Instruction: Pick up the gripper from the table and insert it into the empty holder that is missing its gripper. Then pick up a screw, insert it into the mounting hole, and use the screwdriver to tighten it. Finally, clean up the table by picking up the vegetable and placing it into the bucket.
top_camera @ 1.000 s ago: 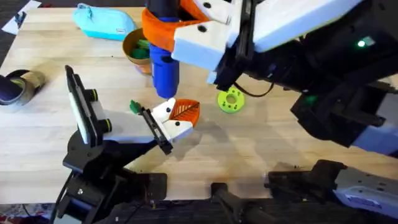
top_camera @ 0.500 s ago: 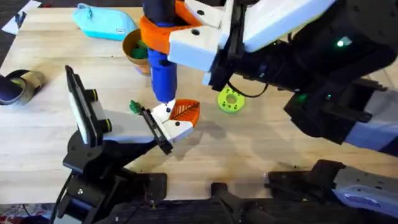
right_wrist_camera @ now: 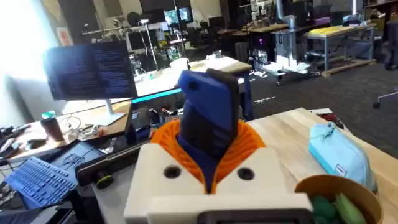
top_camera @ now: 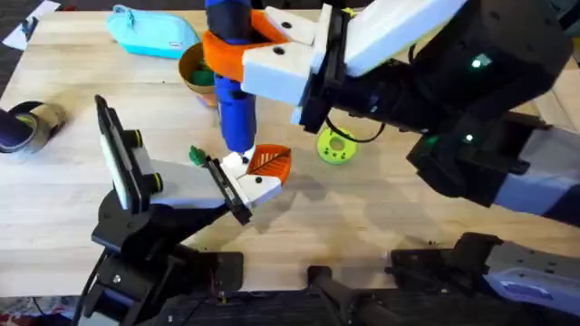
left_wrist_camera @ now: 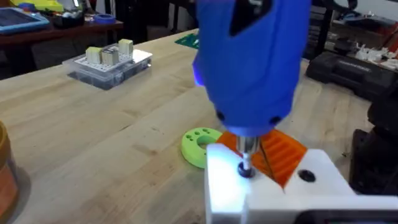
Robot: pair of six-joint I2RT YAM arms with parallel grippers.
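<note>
The right pincer (top_camera: 237, 56) clamps the blue screwdriver (top_camera: 237, 113) upright between its orange pads. The bit rests in a hole of the white gripper (left_wrist_camera: 273, 180), seated on the holder (top_camera: 136, 186) at the worktop's (top_camera: 381, 208) left. A green disc (top_camera: 336, 146) lies just beside it. Behind stands the bucket (top_camera: 192, 68) with a vegetable (right_wrist_camera: 339, 208) inside. Whether the left pincer is open, I cannot tell.

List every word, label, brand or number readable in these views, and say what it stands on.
No text can be read.
Monitor: lines of text, too blurred to read.
Teal pouch: small white tag, too small to read.
Screwdriver, holder, bucket: no markings visible.
</note>
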